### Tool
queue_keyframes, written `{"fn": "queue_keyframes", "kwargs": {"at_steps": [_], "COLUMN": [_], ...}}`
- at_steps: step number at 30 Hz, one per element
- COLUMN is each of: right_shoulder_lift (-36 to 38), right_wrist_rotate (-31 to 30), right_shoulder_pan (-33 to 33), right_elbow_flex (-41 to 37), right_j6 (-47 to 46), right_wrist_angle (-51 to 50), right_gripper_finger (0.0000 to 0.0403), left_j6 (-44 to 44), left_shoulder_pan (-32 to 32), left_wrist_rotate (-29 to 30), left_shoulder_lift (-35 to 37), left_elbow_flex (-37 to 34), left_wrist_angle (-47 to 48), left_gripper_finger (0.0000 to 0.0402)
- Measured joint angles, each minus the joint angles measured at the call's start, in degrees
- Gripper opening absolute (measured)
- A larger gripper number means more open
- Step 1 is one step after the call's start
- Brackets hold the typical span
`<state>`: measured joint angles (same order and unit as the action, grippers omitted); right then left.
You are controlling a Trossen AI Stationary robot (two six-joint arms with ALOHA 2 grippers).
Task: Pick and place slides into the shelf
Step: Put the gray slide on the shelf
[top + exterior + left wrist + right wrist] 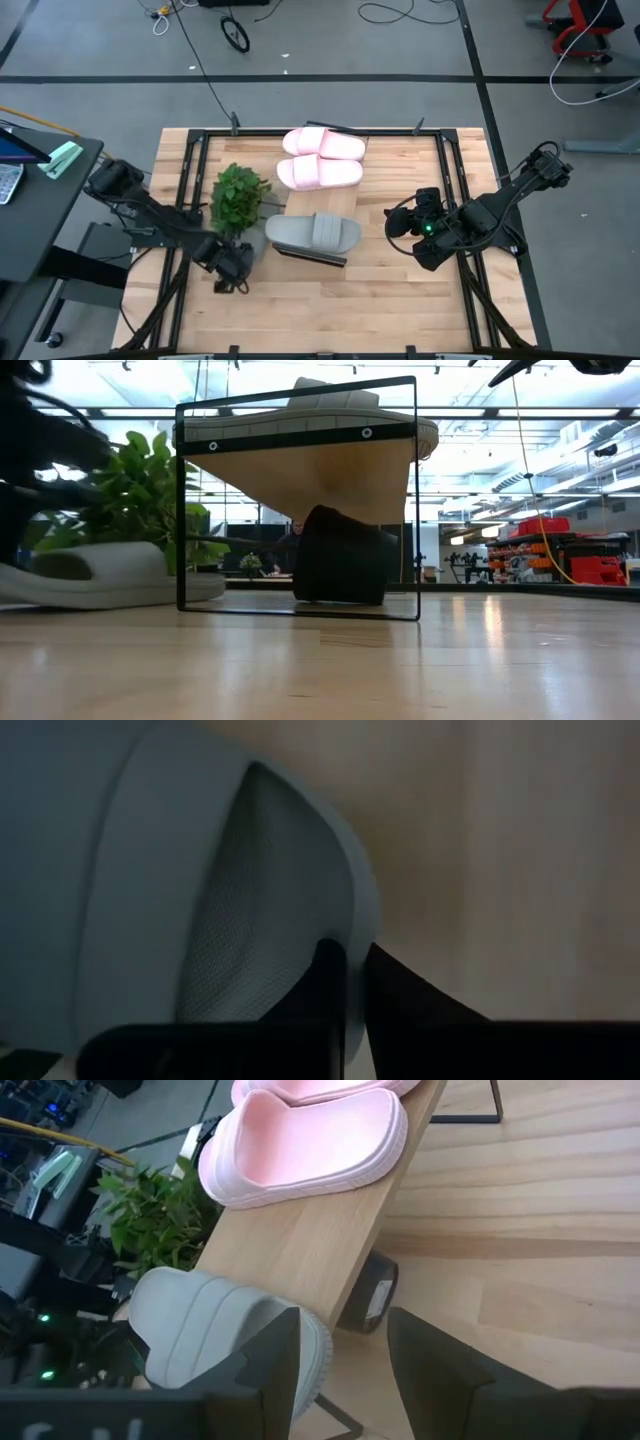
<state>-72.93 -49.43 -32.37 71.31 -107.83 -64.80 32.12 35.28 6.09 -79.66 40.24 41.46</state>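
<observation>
Pale pink and grey foam: three chunky slip-on slides are seen on top of the low light-wood shelf (322,205) with dark edges, and the fourth is gripped beside it.

Two pale pink slides (322,143) (318,173) are laid side by side at the far end of the plank top, and one grey slide (312,232) is set on the near end. The second grey slide (100,572) rests on the table by the leafy green plant (238,197), just off the shelf; its rim is pinched between the nearly closed fingers of the left gripper (352,1000). The right gripper (340,1370) is held apart and empty near the shelf's near end. By this reckoning one slide is left to be lifted and placed.
</observation>
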Motion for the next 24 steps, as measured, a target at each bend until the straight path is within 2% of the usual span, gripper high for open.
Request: {"fn": "queue_keyframes", "kwargs": {"at_steps": [11,24], "right_shoulder_lift": [0.0,0.0], "right_wrist_rotate": [0.0,0.4], "right_shoulder_pan": [0.0,0.0], "right_elbow_flex": [0.0,0.0], "right_j6": [0.6,1.3], "right_wrist_angle": [0.2,0.2], "right_gripper_finger": [0.0157,0.0157], "left_j6": [-1.4,-0.8], "left_shoulder_pan": [2.2,2.2], "left_wrist_rotate": [-7.5,-15.6], "left_shoulder_lift": [7.7,13.8], "left_elbow_flex": [5.5,18.5], "left_wrist_angle": [5.9,22.7], "left_gripper_finger": [0.0019,0.0019]}}
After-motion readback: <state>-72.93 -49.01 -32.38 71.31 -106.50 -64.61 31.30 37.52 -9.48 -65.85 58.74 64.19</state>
